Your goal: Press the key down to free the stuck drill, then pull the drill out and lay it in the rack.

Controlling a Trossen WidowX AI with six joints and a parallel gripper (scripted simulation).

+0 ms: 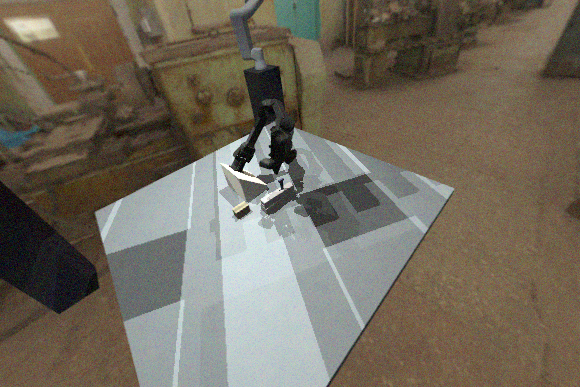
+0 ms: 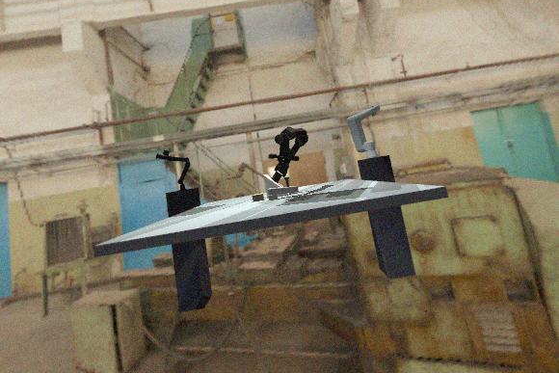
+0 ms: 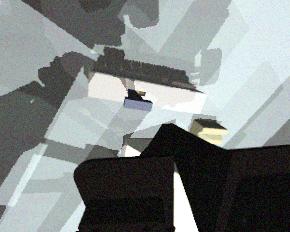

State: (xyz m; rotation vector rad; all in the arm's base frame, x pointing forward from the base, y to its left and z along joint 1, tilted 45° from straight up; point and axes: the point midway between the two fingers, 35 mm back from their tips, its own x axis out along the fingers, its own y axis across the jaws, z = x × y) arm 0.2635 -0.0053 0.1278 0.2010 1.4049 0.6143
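Observation:
A long low block with a whitish side point(image 1: 277, 199) point(image 2: 281, 193) point(image 3: 172, 95) lies on the table. A small dark piece point(image 1: 281, 185) point(image 2: 287, 182) point(image 3: 138, 103) stands upright on it, with a tiny orange bit point(image 3: 142, 93) beside it in the wrist view. I cannot tell which is key and which is drill. A small yellowish stepped block point(image 1: 241, 209) point(image 2: 258, 197) point(image 3: 211, 134), possibly the rack, lies near the long block's end. My gripper point(image 1: 276, 171) point(image 3: 167, 128) is shut and empty, pointing down a little above the dark piece. My fingers hide part of the wrist view.
A white slanted panel point(image 1: 252, 185) point(image 2: 271, 181) stands between my arm's base and the yellowish block. A grey arm point(image 1: 241, 33) point(image 2: 359, 133) stands on a dark pillar point(image 1: 265, 88) point(image 2: 378, 169) behind. Another dark arm point(image 2: 187, 164) stands beyond the table point(image 1: 260, 293).

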